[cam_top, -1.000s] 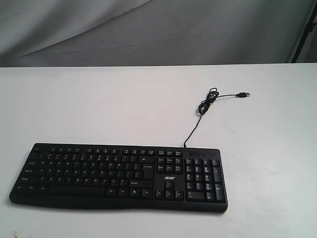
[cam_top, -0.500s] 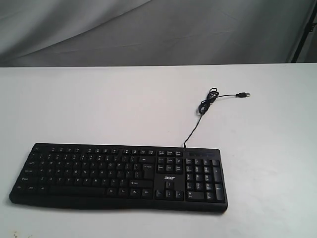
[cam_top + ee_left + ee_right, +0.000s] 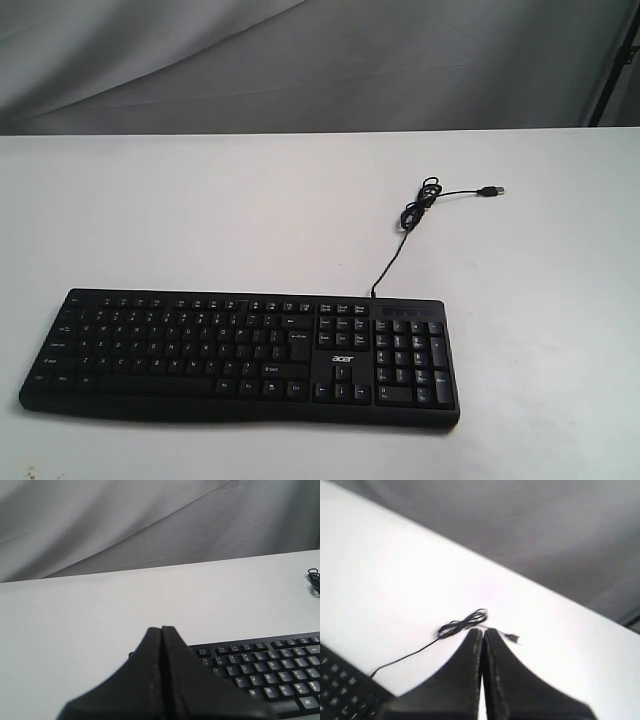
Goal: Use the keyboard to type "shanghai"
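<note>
The wide black keyboard with white legends and an "acer" logo lies near the front of the white table, its number pad to the right. Its thin black cable runs back to a coiled loop and a USB plug. No gripper shows in the exterior view. In the left wrist view my left gripper is shut and empty, held above the table beside the keyboard. In the right wrist view my right gripper is shut and empty, with the cable coil beyond its tips and a keyboard corner to one side.
The white table extends wide behind and to the right of the keyboard. A grey cloth backdrop hangs behind the table's far edge. A dark stand shows at the back right.
</note>
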